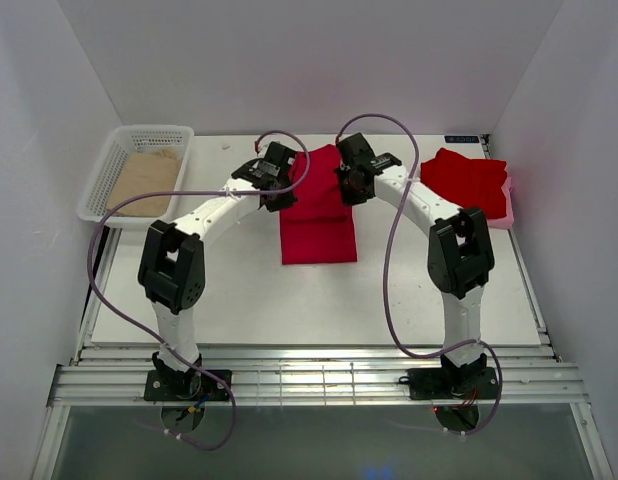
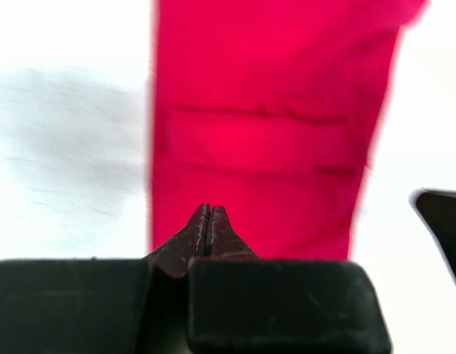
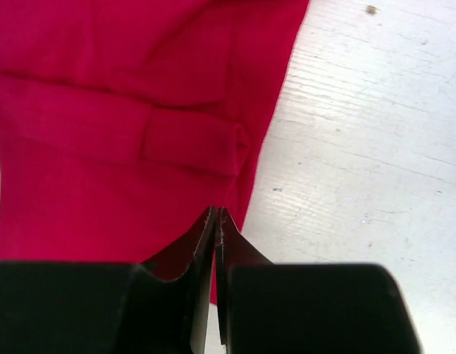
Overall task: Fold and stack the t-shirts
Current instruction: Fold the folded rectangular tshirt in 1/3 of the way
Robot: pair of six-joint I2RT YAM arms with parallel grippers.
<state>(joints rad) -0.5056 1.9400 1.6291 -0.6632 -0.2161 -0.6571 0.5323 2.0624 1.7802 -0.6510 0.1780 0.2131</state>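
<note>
As I hung over the white bench (image 1: 239, 300), a soft red t-shirt (image 1: 317, 225), folded into a long rectangle, lay by its far edge, a rumpled second t-shirt (image 1: 469, 180) in the far right corner. My left gripper (image 2: 209, 210) and right gripper (image 3: 216, 214) were clenched empty.

Jaws of left gripper (image 2: 208, 221) pressed together, tips over the near part of the t-shirt (image 2: 272, 133). The t-shirt is a long red band running away from the gripper, with a fold ridge crossing it midway. White table (image 2: 73, 243) on both sides of the t-shirt. Blurred grey shadow (image 2: 73, 125) to its left. Dark object (image 2: 443, 228) to its right, at frame edge, unidentifiable.
</note>
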